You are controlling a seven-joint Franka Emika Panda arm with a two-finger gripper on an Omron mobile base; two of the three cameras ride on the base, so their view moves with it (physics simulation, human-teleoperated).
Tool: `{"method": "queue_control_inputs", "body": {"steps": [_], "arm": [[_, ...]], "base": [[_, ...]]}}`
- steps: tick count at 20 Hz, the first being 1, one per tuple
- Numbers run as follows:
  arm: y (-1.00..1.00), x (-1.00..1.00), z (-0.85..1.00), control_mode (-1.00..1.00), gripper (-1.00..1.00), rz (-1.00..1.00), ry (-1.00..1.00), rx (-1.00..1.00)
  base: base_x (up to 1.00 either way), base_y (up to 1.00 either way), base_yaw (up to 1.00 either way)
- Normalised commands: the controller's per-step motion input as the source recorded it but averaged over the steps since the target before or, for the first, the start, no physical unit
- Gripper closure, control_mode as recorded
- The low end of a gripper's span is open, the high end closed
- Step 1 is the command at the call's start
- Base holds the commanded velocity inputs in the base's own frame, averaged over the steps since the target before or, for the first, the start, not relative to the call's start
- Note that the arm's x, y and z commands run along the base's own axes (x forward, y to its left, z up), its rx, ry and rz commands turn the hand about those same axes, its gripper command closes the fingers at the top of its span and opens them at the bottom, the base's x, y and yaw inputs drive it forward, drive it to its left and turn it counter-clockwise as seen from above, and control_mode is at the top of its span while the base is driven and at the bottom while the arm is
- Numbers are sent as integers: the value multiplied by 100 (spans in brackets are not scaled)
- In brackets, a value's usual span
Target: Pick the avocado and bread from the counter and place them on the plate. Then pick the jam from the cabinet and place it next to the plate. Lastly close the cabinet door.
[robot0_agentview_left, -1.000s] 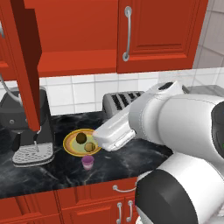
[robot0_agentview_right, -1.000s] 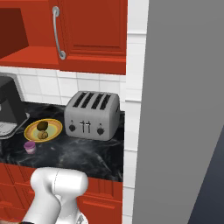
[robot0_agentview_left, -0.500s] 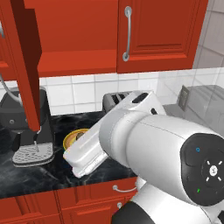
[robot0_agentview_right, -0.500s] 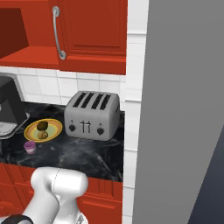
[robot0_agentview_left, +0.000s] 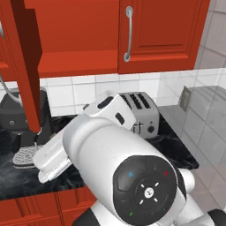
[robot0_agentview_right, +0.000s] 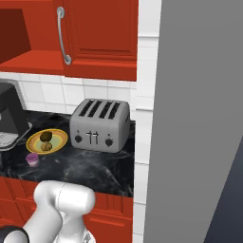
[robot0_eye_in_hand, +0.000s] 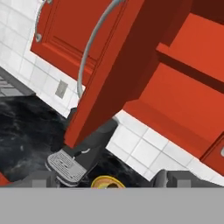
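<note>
The plate (robot0_agentview_right: 32, 141) rests on the black counter (robot0_agentview_right: 90, 163), left of the toaster. On it lie the dark avocado (robot0_agentview_right: 46, 136) and the tan bread (robot0_agentview_right: 46, 146). The lilac jam (robot0_agentview_right: 32, 159) stands on the counter just in front of the plate. The cabinet (robot0_agentview_right: 19, 38) is open; its cabinet door (robot0_agentview_left: 27, 66) swings out toward me. In the hand view, the door's edge (robot0_eye_in_hand: 113, 74) and silver handle (robot0_eye_in_hand: 89, 50) loom ahead. My gripper (robot0_eye_in_hand: 109, 183) is open and empty, its fingertips (robot0_eye_in_hand: 175, 178) wide apart, with the plate's rim (robot0_eye_in_hand: 101, 180) low between them.
A silver toaster (robot0_agentview_right: 99, 124) stands right of the plate, and a black coffee machine (robot0_agentview_right: 9, 123) stands to its left. A closed red cabinet door with a bar handle (robot0_agentview_left: 129, 33) hangs above the toaster. A grey wall (robot0_agentview_right: 199, 118) bounds the right side.
My arm has swung down and to the left, and now covers the plate and jam in the left base view. The plate, food and jam have not moved.
</note>
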Motion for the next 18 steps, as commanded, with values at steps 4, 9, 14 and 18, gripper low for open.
{"method": "queue_control_inputs", "body": {"steps": [4, 9, 14, 18], "arm": [[47, 23, -19, -100, -100, -3, -5, -3], [51, 34, -34, -100, -100, -3, -2, -3], [46, 52, -22, -100, -100, -5, -9, -5], [53, 53, -29, -100, -100, -6, -10, -7]], "base": [[0, 0, 0], [0, 0, 0], [0, 0, 0], [0, 0, 0]]}}
